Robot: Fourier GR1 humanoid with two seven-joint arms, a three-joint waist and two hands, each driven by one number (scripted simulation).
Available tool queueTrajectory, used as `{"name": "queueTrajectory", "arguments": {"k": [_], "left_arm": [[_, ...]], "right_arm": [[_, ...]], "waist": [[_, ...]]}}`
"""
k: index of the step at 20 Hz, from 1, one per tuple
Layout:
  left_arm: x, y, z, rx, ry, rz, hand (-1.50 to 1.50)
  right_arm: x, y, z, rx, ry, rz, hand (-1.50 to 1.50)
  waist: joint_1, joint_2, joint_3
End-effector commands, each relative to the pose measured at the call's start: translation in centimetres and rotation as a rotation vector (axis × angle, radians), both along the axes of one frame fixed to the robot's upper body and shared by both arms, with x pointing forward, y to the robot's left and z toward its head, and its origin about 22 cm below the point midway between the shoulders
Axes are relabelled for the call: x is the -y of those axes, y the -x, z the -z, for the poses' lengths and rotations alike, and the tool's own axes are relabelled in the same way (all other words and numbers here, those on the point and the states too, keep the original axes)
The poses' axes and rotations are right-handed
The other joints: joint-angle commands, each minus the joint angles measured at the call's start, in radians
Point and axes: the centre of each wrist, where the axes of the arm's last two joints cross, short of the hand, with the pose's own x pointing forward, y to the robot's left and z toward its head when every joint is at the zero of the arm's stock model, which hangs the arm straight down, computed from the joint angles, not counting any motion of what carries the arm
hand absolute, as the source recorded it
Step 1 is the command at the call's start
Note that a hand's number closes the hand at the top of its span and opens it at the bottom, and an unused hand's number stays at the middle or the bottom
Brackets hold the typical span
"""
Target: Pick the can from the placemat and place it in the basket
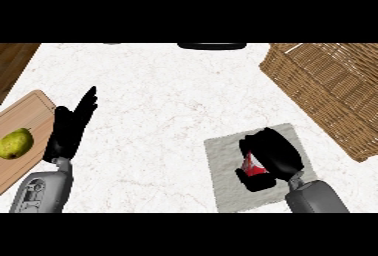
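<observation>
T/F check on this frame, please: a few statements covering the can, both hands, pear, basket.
1. The right hand is curled round the red can. True.
2. The can is inside the wicker basket. False: it is over the grey placemat, in the right hand.
3. The left hand is open and holds nothing. True.
4. The pear lies on the placemat. False: it lies on the wooden cutting board at the view's left.
</observation>
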Motion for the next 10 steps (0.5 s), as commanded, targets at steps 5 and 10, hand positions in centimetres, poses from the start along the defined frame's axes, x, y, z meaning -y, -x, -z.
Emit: {"name": "queueTrajectory", "arguments": {"k": [5,10], "left_arm": [[-0.9,0.4,0.4,-0.020,0.014,-0.012,0.00],[-1.0,0.4,0.5,-0.020,0.016,-0.035,0.00]], "right_arm": [[-0.2,-0.3,-4.4,-0.080,-0.212,-0.005,1.50],[-0.5,1.1,-9.9,-0.069,-0.527,-0.032,1.50]], "waist": [[-0.019,0.003,0.004],[-0.033,-0.002,0.004]]}}
